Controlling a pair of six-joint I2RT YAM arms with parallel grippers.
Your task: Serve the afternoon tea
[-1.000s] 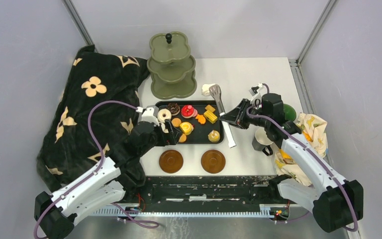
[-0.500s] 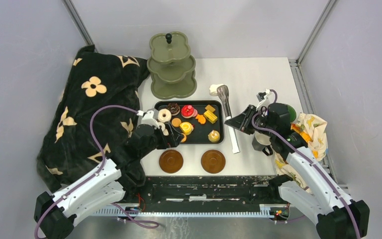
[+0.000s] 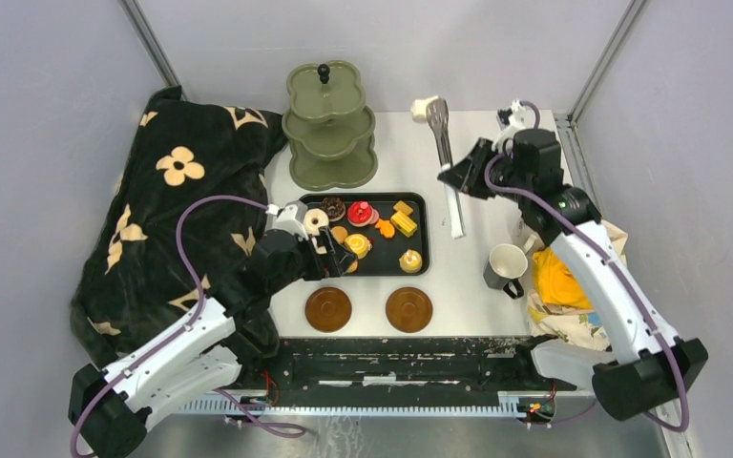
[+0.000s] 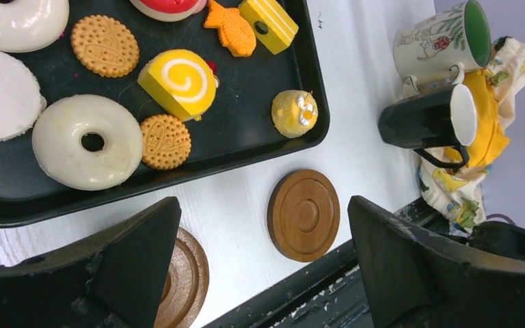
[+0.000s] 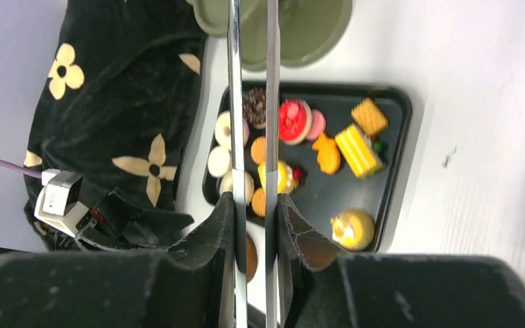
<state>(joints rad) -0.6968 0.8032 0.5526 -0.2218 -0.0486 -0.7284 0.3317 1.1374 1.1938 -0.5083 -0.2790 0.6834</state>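
- Overhead, the left end effector hangs spread wide over the near-left part of the black tray, with nothing between its fingers. One brown saucer lies just in front of it on the table, and a second saucer lies off to its right.
- The right end effector pinches the metal tongs partway along their arms. A white cake sits at their far tip. The three-tier stand is well to this end effector's left and the dark mug in front of it.
- At the left wrist, the fingers stand far apart. Ahead of them on the tray lie a white donut, a cookie and a yellow swirl cake. The second saucer lies between the fingers, and a patterned mug stands far right.
- At the right wrist, the fingers press both tong arms, which run straight ahead over the tray towards the stand.
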